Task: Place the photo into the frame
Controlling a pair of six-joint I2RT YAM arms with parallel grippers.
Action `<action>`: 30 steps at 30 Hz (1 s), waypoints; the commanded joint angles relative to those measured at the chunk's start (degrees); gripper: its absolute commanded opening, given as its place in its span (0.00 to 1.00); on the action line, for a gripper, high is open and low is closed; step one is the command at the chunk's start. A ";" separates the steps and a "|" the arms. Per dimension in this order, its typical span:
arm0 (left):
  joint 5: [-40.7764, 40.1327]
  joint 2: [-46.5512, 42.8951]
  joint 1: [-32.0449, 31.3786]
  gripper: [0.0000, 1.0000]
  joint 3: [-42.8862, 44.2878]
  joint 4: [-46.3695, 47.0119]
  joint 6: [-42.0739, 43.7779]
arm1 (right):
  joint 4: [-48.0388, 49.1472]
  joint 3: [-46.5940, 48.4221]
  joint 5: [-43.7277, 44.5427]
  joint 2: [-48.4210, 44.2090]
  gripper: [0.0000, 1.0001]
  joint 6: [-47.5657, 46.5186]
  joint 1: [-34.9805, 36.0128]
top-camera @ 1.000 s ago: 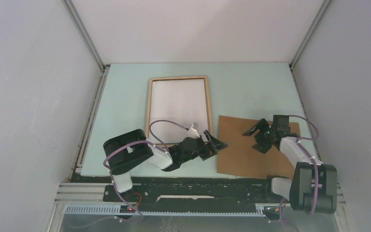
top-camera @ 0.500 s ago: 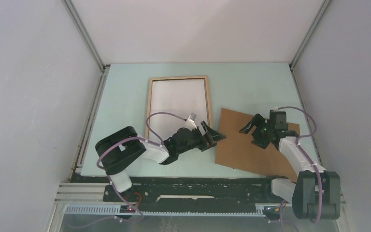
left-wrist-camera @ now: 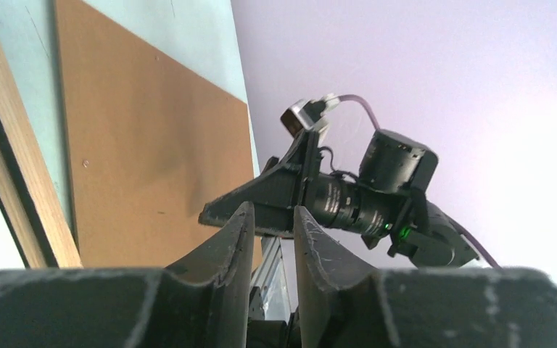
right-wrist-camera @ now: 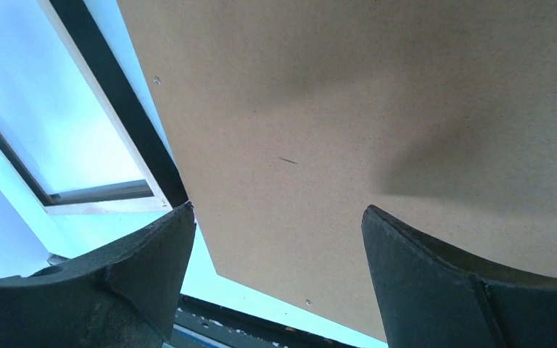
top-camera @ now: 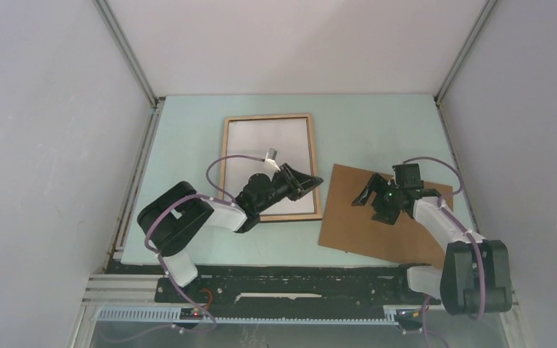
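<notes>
Brown backing board [top-camera: 355, 225] not yet fitted; photo [top-camera: 265, 141] seemingly in frame [top-camera: 223, 167]
Left pincer [top-camera: 306, 180], nearly together on nothing, hovers over the frame's right rail; the pale sheet beneath it is likely the photo, face down. The backing board lies under the wide-spread right pincer [top-camera: 368, 204].

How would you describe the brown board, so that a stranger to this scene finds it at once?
On the pale green table, look at the right half. A flat board lies there askew, under the right tool, beside the wood-rimmed frame. Only it is plain brown, without rim or pane.
</notes>
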 commanded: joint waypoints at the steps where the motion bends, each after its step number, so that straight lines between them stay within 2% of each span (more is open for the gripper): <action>1: 1.88 -3.39 1.35 0.28 -1.04 2.20 1.16 | 0.71 1.64 -1.19 1.89 0.92 -0.71 1.47; 3: 3.35 -5.05 1.08 0.32 -0.30 -3.91 4.76 | 0.11 1.94 -0.29 1.61 0.92 -0.99 1.88; 6: 1.02 -9.52 -1.50 0.51 -1.01 -14.80 10.79 | -1.71 2.04 2.45 -0.18 0.92 -1.97 1.92; 10: -7.31 -16.51 -8.25 0.70 -0.90 -32.14 19.16 | -3.26 2.04 5.54 -1.16 0.93 -3.01 1.68; 14: -15.04 -18.95 -14.59 0.80 -1.07 -40.34 19.59 | -4.04 2.04 7.64 0.03 0.93 -3.39 0.35; 20: -15.80 -12.94 -18.69 0.87 -0.74 -38.61 10.52 | -4.55 1.45 8.91 2.23 0.92 -1.73 -2.29; 27: -14.21 -4.55 -18.99 0.90 -1.97 -27.91 2.19 | -2.88 0.81 6.11 4.06 0.91 -1.69 -4.44; 30: -13.92 -2.67 -19.06 0.91 -1.86 -26.75 1.57 | -2.56 0.68 5.38 4.87 0.91 -2.21 -4.42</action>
